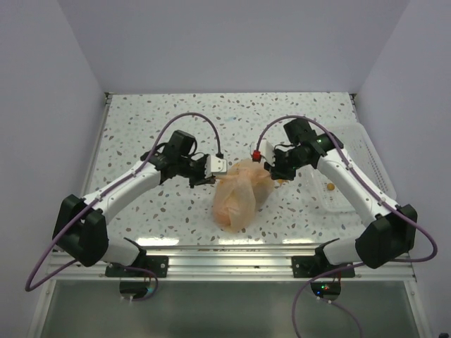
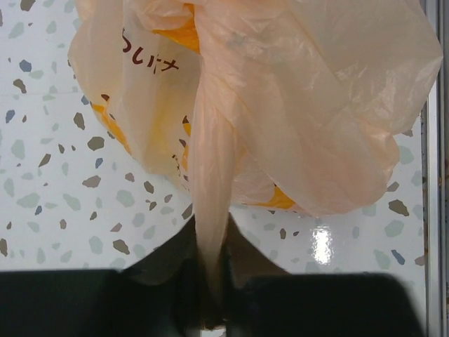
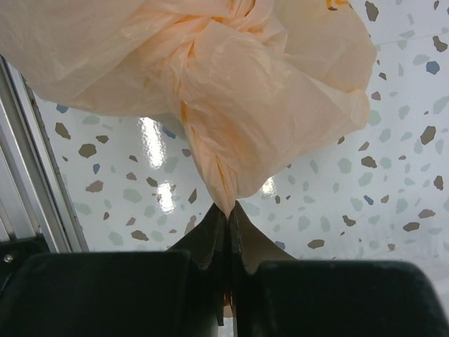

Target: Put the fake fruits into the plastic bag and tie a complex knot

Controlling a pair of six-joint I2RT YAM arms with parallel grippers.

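Up close on the wrist cams, the left gripper (image 2: 210, 281) is pinching a twisted strip of the plastic bag (image 2: 295, 105), and the right gripper (image 3: 228, 228) is clamped on another tail. Only the top cam shows the bag sitting mid-table (image 1: 141, 134) between both arms, with a white tray (image 1: 363, 151) off to the right.

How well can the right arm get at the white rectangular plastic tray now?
Probably not yet: the right gripper is shut on a twisted handle of the thin peach-orange plastic bag. The tray lies beside that arm, nothing between.
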